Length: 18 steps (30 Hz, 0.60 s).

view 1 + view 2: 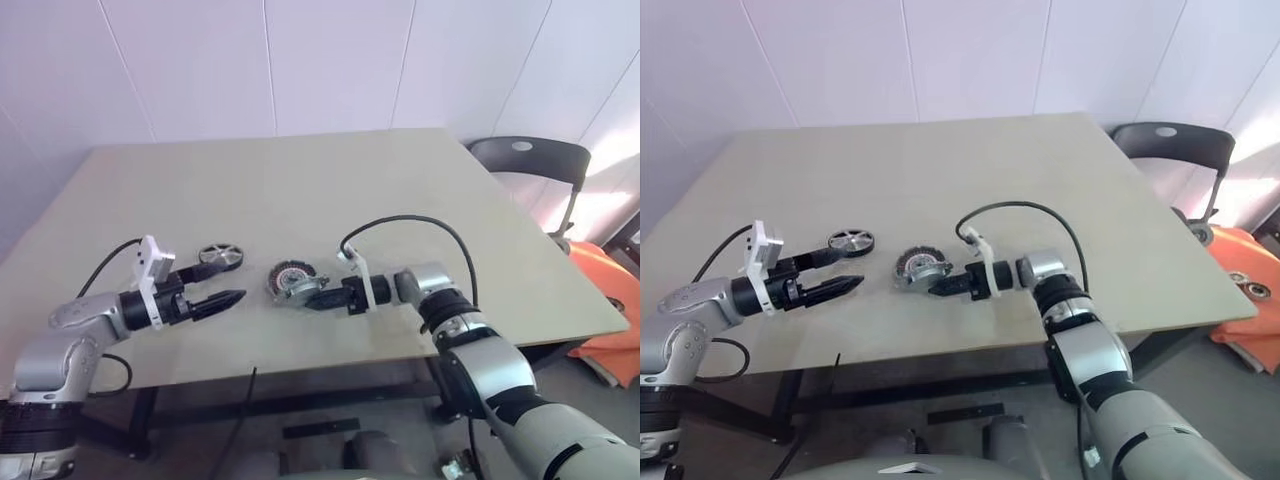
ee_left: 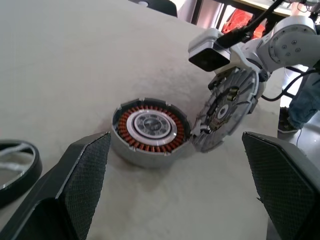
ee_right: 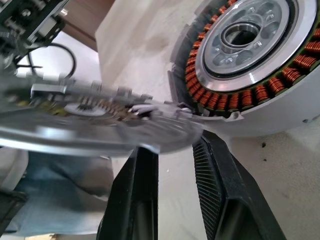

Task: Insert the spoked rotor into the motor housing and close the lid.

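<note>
Holding the lid [image 2: 227,107] tipped up on its edge in the right end effector [image 1: 318,299] beside the motor housing [image 2: 150,131] at frame center, likely leaving room for the spoked rotor [image 1: 220,256] near the wide-open left end effector [image 1: 228,292].

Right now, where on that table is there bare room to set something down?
The whole far half of the table, toward the wall, is bare, and so is the right side toward the chair. The near middle is crowded: the spoked rotor, the motor housing and the tilted lid in the right fingers.
</note>
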Each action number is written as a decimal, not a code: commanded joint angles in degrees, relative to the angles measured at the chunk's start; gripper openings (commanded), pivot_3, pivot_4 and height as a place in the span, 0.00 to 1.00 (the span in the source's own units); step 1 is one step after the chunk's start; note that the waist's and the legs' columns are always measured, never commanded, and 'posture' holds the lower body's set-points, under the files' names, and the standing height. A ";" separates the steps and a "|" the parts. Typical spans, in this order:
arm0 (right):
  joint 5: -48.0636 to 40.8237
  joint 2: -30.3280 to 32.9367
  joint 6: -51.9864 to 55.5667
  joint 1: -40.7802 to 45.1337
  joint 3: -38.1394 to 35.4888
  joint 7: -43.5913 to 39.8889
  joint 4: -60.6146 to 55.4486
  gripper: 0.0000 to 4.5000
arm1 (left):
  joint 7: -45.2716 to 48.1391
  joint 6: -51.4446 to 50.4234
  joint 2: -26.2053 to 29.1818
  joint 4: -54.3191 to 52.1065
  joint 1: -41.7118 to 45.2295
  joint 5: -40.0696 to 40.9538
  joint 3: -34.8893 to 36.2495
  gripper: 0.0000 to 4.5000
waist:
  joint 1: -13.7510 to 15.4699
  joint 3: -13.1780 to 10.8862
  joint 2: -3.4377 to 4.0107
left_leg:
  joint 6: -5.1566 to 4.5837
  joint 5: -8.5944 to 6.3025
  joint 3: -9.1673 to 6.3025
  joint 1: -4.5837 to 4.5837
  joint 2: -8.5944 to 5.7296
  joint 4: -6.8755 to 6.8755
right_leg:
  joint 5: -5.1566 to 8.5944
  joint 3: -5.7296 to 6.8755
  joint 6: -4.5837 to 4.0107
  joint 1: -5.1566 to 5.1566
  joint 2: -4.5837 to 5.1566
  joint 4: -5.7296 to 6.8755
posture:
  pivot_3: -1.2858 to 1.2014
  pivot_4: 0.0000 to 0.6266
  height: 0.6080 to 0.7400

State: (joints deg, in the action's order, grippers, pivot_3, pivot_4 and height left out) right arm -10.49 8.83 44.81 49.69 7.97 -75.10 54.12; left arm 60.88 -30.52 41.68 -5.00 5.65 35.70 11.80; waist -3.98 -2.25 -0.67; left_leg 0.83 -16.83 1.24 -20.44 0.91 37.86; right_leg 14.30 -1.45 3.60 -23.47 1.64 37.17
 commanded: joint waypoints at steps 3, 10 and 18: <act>-1.05 -1.35 -0.97 0.12 -1.46 2.77 -0.96 0.24 | 1.21 3.34 0.18 0.42 -1.56 -2.53 -0.98 1.00 | -0.13 0.01 -0.01 | 0.00 0.00 0.01 0.07 0.01 0.00 | 0.01 -0.01 -0.04 0.04 0.00 0.02 | 0.52 0.00 1.00; -0.73 -2.04 -3.35 0.12 -3.19 7.25 0.97 0.24 | 0.29 3.22 -0.76 0.38 -0.06 -2.20 -1.07 1.00 | -0.15 0.02 -0.03 | 0.00 0.01 0.01 0.11 0.05 0.03 | 0.00 -0.01 -0.06 0.05 -0.05 0.05 | 0.52 0.00 1.00; 0.23 -1.77 -9.05 1.15 -5.18 13.12 4.48 0.24 | 0.46 3.15 -0.59 1.40 1.21 -2.35 -0.96 1.00 | -0.16 0.06 -0.09 | 0.00 0.01 0.04 0.25 0.04 0.13 | 0.09 -0.02 -0.22 0.22 -0.05 0.04 | 0.52 0.00 1.00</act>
State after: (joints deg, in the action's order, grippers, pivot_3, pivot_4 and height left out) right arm -10.51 6.33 38.01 49.88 4.45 -65.61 57.08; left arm 61.16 -28.09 40.57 -3.37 5.44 33.44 10.21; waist -4.14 -2.19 -0.75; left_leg 0.83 -16.82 1.28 -20.15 0.95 38.00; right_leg 14.40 -1.47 3.37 -23.20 1.59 37.21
